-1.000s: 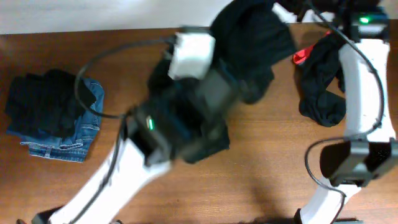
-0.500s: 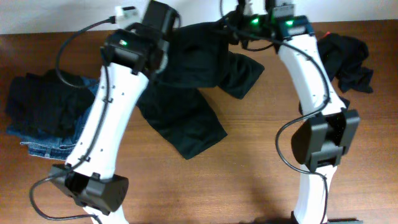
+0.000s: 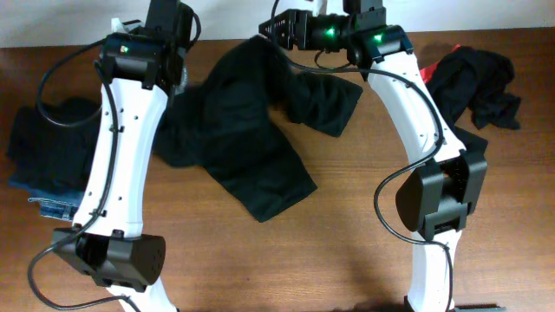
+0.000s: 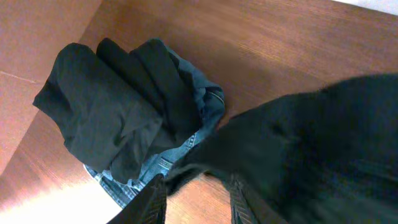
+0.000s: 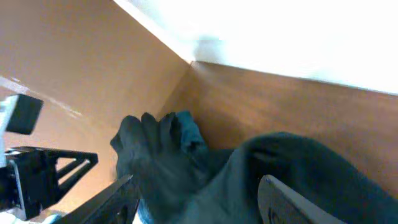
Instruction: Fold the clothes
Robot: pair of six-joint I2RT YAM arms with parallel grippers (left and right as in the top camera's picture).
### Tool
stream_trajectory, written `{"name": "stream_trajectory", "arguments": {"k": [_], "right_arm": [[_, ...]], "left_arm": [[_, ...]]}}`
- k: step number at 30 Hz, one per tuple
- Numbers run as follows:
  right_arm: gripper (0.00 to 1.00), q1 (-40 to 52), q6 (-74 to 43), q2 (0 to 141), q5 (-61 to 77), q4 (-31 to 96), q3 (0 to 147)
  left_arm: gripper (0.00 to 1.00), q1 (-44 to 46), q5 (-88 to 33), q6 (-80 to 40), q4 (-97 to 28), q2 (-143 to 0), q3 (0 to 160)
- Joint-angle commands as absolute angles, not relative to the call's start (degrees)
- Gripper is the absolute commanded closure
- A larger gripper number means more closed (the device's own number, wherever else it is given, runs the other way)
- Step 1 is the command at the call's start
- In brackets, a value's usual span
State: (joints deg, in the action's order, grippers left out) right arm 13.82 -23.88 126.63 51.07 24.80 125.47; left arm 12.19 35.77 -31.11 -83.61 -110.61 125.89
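A brown wood-grain worktop (image 3: 347, 251) fills the overhead view, with a pale white wall (image 3: 69, 22) along its far edge. In the middle lies the large black garment (image 3: 251, 143), spread loose and rumpled, its upper part reaching the far edge, while both arms come in from the near edge. The left tool (image 4: 196, 200) is by the garment's far left part. In its wrist view the two fingers stand apart, released, and a limp black hem crosses the gap between them. The right tool (image 5: 199, 199) is over the garment's far right part, its fingers wide and released, with dark cloth bunched below and between them. At the worktop's left end, well apart from both tools, a folded black piece (image 4: 106, 118) rests on blue jeans (image 4: 166, 163). At the right end a crumpled black heap (image 3: 477, 82) with a red edge on its left side lies beside the right arm, touching neither tool.
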Motion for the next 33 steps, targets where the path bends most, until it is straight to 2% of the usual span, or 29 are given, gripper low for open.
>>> {"name": "stream_trajectory", "arguments": {"k": [1, 3, 7, 10, 13, 17, 20, 21, 23, 33], "right_arm": [[0.33, 14.0, -25.1, 126.7, 52.2, 25.4, 126.2], [0.33, 13.7, -24.7, 126.7, 51.1, 31.0, 126.2], [0.34, 13.1, -17.1, 126.7, 44.6, 52.7, 126.2], [0.34, 13.8, -9.8, 126.7, 35.3, 65.9, 126.2], [0.34, 14.7, -9.9, 126.7, 23.3, 73.4, 126.2], [0.27, 14.1, -16.6, 126.7, 13.1, 76.0, 125.3], [0.19, 12.1, -17.0, 126.9, 12.8, 73.6, 125.0], [0.15, 10.6, -17.0, 127.2, 13.0, 73.1, 125.0], [0.13, 9.2, -16.5, 127.6, 13.3, 73.4, 125.0], [0.12, 5.5, -12.2, 128.0, 13.3, 74.6, 121.5]], "left_arm": [[0.66, 11.9, 35.7, -31.2, -83.9, -110.6, 126.4], [0.66, 11.9, 35.4, -31.2, -83.9, -110.6, 126.4], [0.66, 11.9, 35.3, -31.2, -84.5, -110.6, 126.4], [0.66, 11.9, 35.3, -31.2, -84.4, -110.6, 126.4], [0.66, 11.9, 35.2, -31.2, -83.6, -110.6, 126.4], [0.66, 11.9, 24.2, -19.0, -78.8, -110.8, 126.4], [0.65, 12.0, 10.5, -5.5, -74.8, -111.7, 126.4], [0.64, 12.0, 2.4, 1.4, -73.4, -112.8, 126.4], [0.62, 12.1, -2.6, 4.9, -72.8, -114.3, 126.4], [0.62, 17.0, -2.2, 6.8, -69.4, -128.2, 126.4]]}}
